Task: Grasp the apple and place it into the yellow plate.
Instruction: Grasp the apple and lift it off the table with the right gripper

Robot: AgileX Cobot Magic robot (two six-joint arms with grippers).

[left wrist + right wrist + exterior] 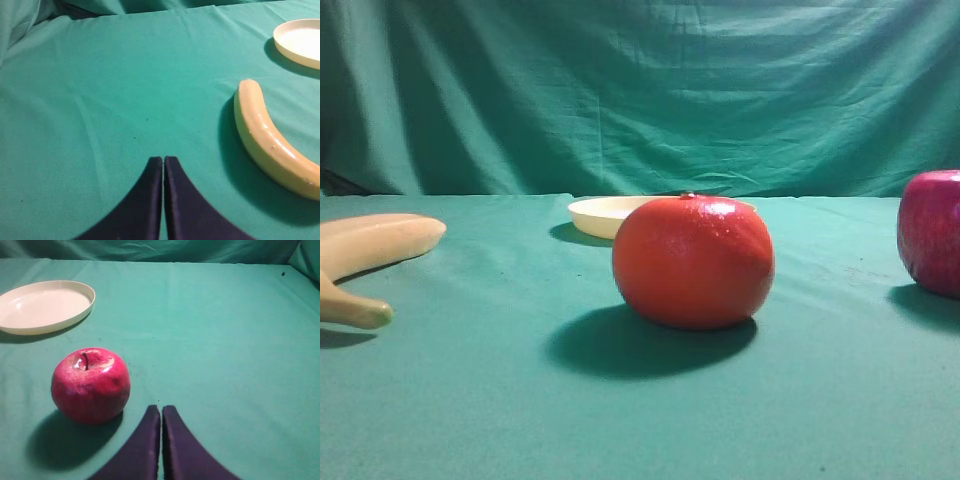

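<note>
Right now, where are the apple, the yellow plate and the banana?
apple [91, 385]: right wrist view, middle of its red skin.
yellow plate [45, 307]: right wrist view, bare inner surface.
banana [267, 140]: left wrist view, middle of its curved body.

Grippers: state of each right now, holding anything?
Left gripper: shut, holding nothing.
Right gripper: shut, holding nothing; the apple sits apart on the cloth.
</note>
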